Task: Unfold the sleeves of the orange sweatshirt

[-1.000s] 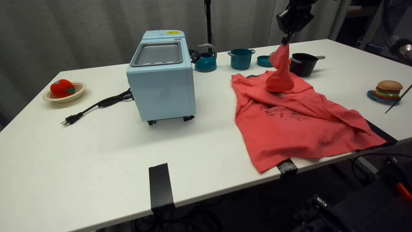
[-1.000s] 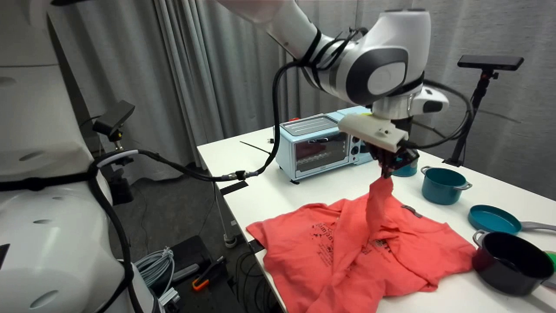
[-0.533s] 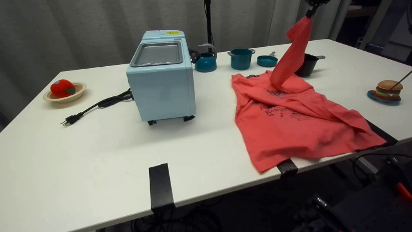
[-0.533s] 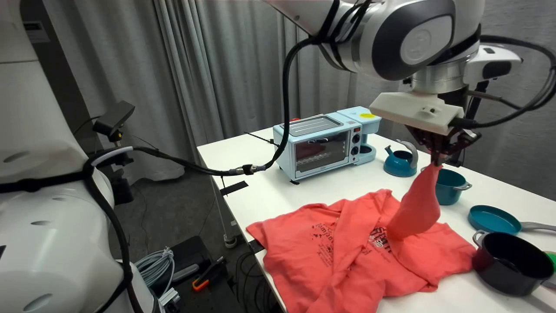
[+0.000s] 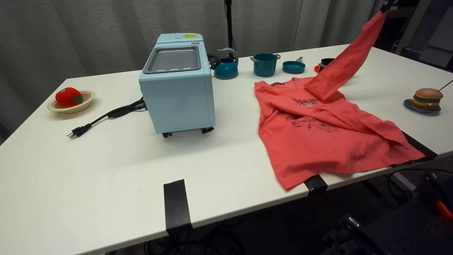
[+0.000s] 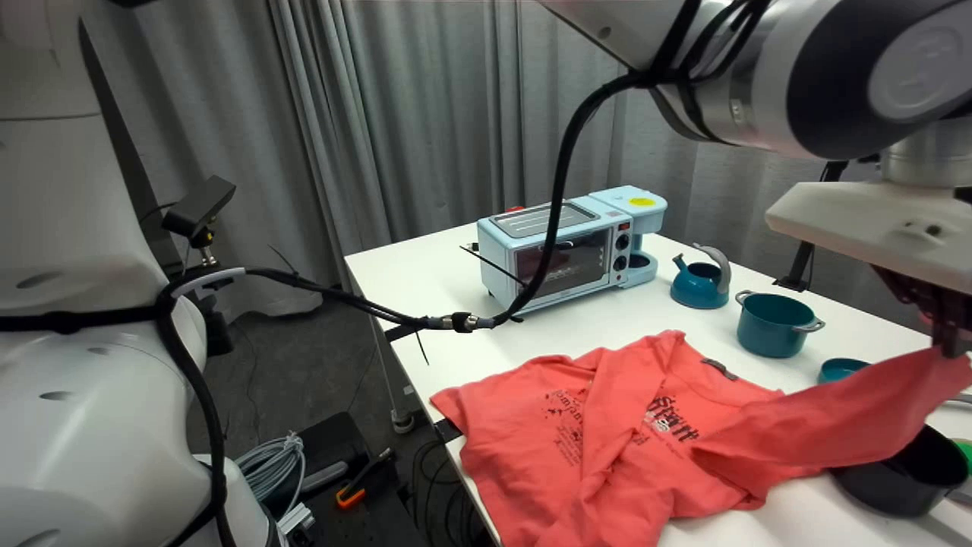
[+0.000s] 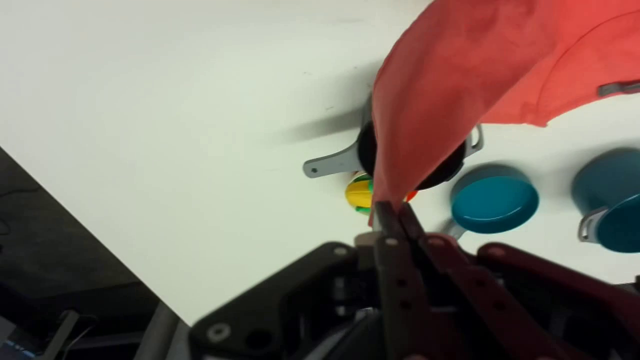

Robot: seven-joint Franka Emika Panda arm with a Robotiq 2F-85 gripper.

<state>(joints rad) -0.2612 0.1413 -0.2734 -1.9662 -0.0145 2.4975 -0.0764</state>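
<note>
Wrist view: dark two-finger gripper [image 7: 396,212] pinched tight together, tips holding end of long coral-red cloth sleeve [image 7: 435,100]. Sleeve slants up in air from big soft coral-red sweatshirt [image 5: 318,152] with dark print, and hides part of round black pot [image 6: 907,482] with gray handles. Sweatshirt lies on flat white table [image 5: 106,177]. In both exterior views, second coral-red cloth sleeve [image 6: 616,410] lies folded across sweatshirt's front, over part of print. Boxy light-blue toaster oven [image 5: 180,99] stands apart from sweatshirt. Shallow round teal pan [image 7: 495,200] sits near pot.
</note>
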